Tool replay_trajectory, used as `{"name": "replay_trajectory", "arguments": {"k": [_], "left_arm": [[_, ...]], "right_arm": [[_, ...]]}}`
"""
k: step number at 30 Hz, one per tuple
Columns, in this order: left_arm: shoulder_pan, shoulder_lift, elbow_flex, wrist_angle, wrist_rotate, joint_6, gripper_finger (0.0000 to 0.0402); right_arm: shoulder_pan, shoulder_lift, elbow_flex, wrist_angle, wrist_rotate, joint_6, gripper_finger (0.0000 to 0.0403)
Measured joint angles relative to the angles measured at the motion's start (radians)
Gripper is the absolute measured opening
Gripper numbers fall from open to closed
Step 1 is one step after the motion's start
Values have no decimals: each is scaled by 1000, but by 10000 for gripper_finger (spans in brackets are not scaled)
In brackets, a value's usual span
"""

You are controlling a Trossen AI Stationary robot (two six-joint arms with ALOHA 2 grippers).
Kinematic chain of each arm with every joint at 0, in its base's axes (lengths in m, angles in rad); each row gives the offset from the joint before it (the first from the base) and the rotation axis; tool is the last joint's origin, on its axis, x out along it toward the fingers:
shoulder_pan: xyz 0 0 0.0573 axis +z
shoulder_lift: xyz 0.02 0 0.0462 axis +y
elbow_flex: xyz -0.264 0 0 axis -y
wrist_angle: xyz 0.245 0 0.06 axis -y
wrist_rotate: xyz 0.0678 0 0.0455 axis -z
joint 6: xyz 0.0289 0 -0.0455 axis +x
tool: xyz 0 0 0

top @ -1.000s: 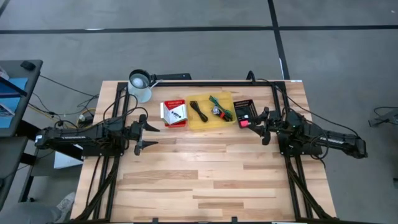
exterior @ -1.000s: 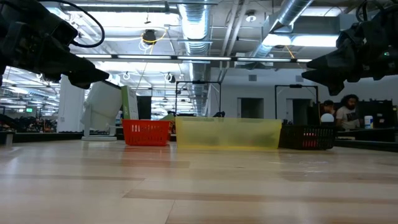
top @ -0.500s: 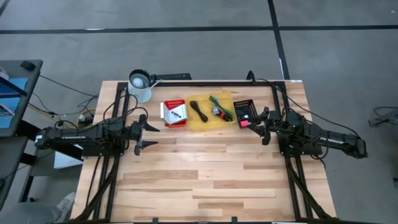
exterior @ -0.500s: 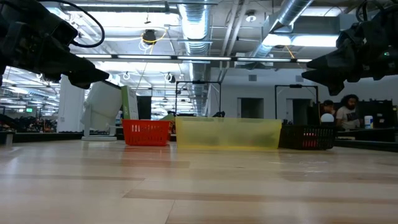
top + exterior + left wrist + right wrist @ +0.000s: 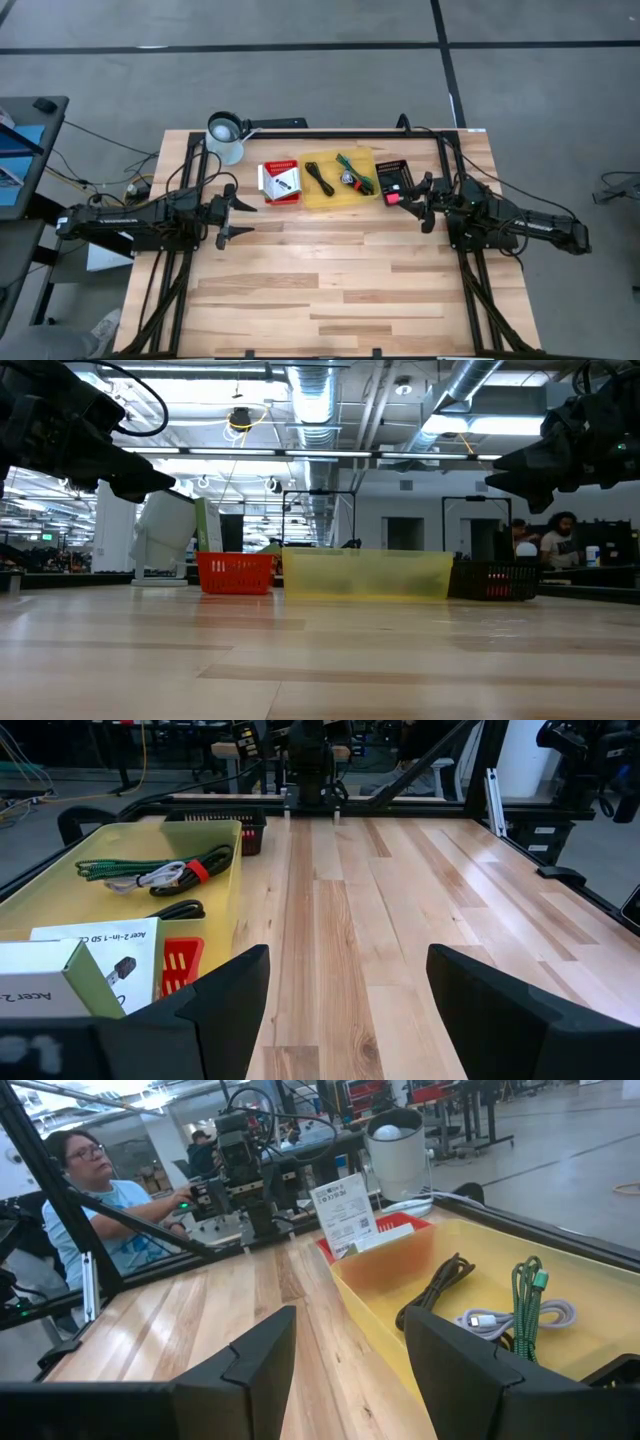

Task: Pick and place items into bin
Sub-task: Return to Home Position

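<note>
Three bins stand in a row near the table's far edge: a red basket point(image 5: 280, 183), a yellow tray point(image 5: 340, 178) and a small black basket point(image 5: 393, 178). A white packet point(image 5: 344, 1214) stands upright in the red basket. A black cord point(image 5: 438, 1294), a green cord point(image 5: 526, 1302) and a pale cable with a silvery plug point(image 5: 497, 1320) lie on the yellow tray's floor. Red-pink pieces point(image 5: 392, 190) show in the black basket. My left gripper point(image 5: 232, 216) hovers open, left of the bins. My right gripper point(image 5: 421, 201) hovers open beside the black basket. Neither has anything between its fingers.
A white lamp head point(image 5: 226, 135) stands at the table's far left corner. Black frame rails point(image 5: 440, 170) run along both sides of the table. A person point(image 5: 85, 1185) sits beyond the table's left side. Bare wood point(image 5: 330, 280) fills the near half of the table.
</note>
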Motion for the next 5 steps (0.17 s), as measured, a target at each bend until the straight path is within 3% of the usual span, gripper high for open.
{"name": "replay_trajectory", "arguments": {"k": [5], "left_arm": [[0, 0, 0, 0, 0, 0, 261]], "right_arm": [[0, 0, 0, 0, 0, 0, 182]]}}
